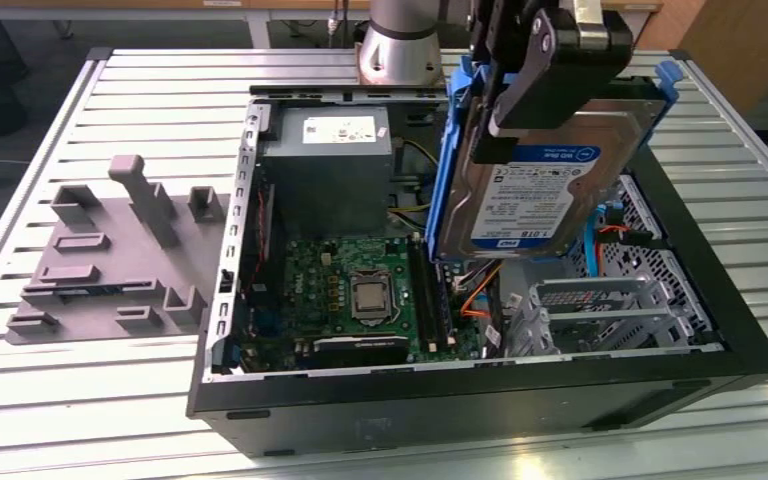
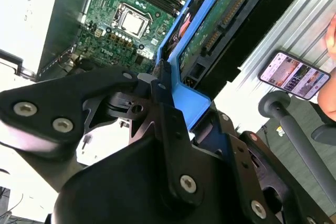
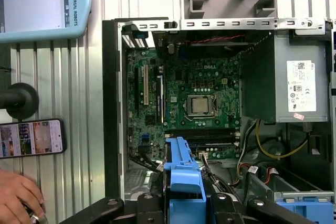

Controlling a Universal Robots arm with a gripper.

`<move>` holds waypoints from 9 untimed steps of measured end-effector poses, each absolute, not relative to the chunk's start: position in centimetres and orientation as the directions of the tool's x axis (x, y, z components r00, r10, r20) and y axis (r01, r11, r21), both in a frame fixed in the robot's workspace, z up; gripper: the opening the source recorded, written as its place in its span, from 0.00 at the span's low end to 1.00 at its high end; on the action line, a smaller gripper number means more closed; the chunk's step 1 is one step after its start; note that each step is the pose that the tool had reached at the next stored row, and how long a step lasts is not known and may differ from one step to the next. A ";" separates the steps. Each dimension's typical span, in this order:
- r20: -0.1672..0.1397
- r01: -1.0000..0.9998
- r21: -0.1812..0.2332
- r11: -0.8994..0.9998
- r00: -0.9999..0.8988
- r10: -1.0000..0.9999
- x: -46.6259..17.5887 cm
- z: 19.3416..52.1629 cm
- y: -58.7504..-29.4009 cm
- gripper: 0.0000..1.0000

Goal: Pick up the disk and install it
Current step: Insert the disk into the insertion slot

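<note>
One gripper [image 1: 524, 115] is clamped on the disk [image 1: 544, 190], its fingers closed narrow across the upper end of the blue bracket [image 1: 456, 130] that frames the drive. In the exterior view the disk hangs tilted, near upright, label facing the camera, above the open case [image 1: 491, 392]. Its lower end sits over the strip between the motherboard [image 1: 344, 290] and the metal drive cage [image 1: 598, 305]; whether it touches anything inside cannot be told. The power supply [image 1: 331, 160] lies in the far part of the case, beside the disk towards the exterior view's left. On the slatted table [image 1: 758, 210], just beside the case on the exterior view's left, stands the grey fixture block [image 1: 104, 250]. The second wrist view shows the disk's green circuit-board side [image 2: 220, 19] and the bracket [image 2: 191, 100] pinched between black fingers [image 2: 163, 98], with the motherboard beyond. In the first wrist view the bracket's edge [image 3: 182, 174] points at the case floor, and outside the case a phone [image 3: 31, 137] lies on the table near a person's hand [image 3: 18, 198], with a pendant [image 3: 42, 3] further off.
</note>
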State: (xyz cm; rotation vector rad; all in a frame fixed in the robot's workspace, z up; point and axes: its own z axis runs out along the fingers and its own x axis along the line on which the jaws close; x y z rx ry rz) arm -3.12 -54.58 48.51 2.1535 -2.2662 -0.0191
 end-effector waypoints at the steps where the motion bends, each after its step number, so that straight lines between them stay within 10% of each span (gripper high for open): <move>1: 0.003 -0.999 0.019 0.050 -0.050 -0.999 -3.0 48.5 -54.6 0.36; 9: 0.006 -0.999 0.019 0.048 -0.048 -0.999 -1.8 47.6 -55.2 0.36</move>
